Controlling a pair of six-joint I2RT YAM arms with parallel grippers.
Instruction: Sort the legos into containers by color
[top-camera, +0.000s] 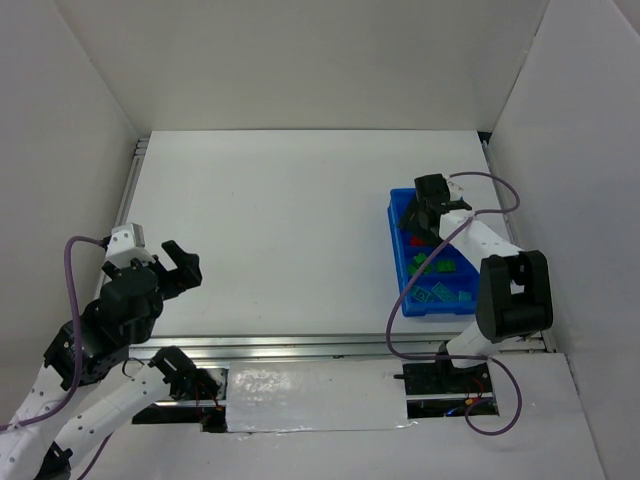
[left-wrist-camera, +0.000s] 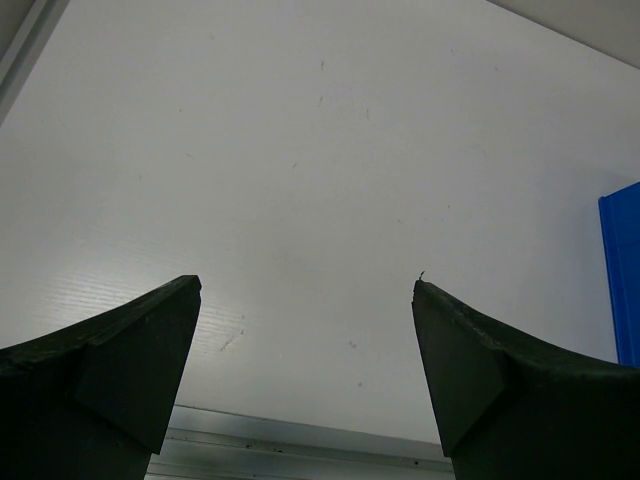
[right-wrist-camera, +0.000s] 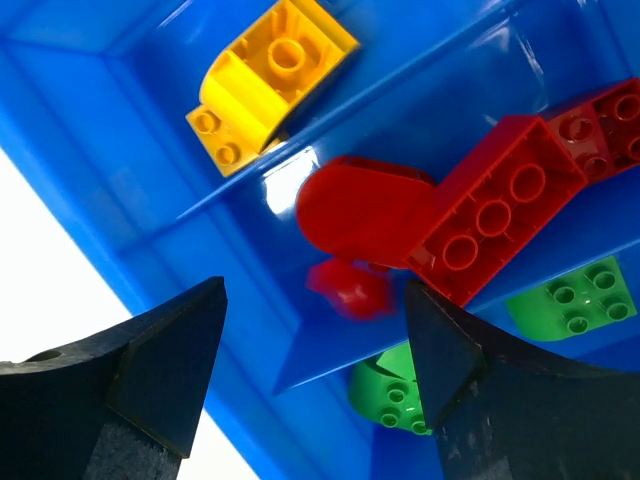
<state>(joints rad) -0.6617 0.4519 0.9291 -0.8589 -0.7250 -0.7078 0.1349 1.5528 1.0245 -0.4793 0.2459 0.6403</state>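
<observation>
The blue tray (top-camera: 400, 262) sits at the table's right side with red, green and cyan legos in its compartments. My right gripper (top-camera: 420, 215) hovers over the tray's far end, open and empty. In the right wrist view its jaws (right-wrist-camera: 315, 300) stand wide apart above a ridge; a yellow piece (right-wrist-camera: 270, 80) lies in the far compartment, a rounded red piece (right-wrist-camera: 365, 210) and a red brick (right-wrist-camera: 505, 200) in the one beside it, and green pieces (right-wrist-camera: 395, 390) nearer. My left gripper (top-camera: 180, 262) is open and empty over bare table at the left (left-wrist-camera: 305, 290).
White walls enclose the table on three sides. A metal rail (top-camera: 290, 345) runs along the near edge. The tray's blue corner (left-wrist-camera: 622, 270) shows at the right of the left wrist view.
</observation>
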